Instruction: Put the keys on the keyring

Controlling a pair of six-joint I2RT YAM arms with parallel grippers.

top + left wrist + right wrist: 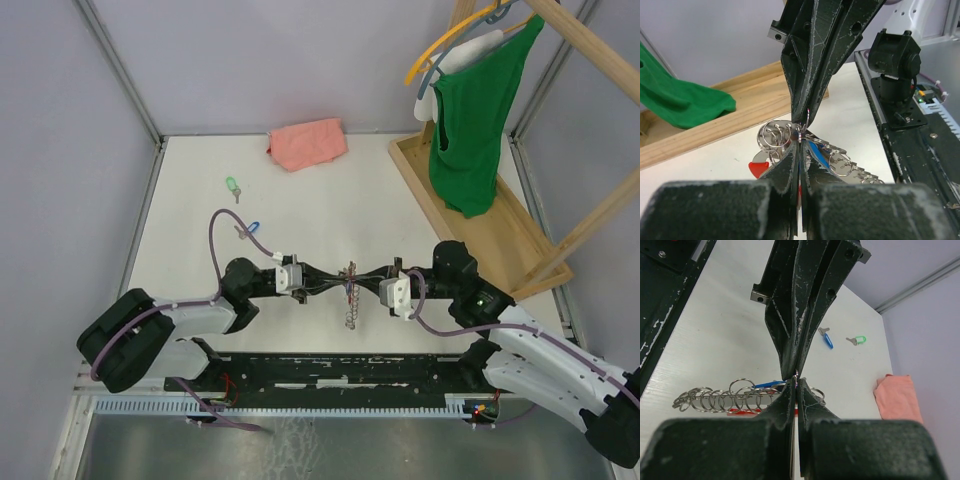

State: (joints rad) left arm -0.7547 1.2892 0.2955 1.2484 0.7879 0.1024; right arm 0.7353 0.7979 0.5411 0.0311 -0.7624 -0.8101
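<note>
Keyring (801, 129) held at mid-table: the left gripper (338, 282) and the right gripper (362, 281) meet tip to tip, each with its jaws pressed together on the same thin wire ring. Just below the tips a chain of split rings (725, 399) hangs above the white table (330, 200), with a red tag (757, 169) among its loops. The blue-headed key (252, 227) and the green-headed key (232, 186) lie loose on the table, near each other and well apart from the grippers, toward the far left. A pink cloth (307, 143) sits at the far edge. At the far right a green garment (475, 120) hangs over a wooden tray (520, 235).
</note>
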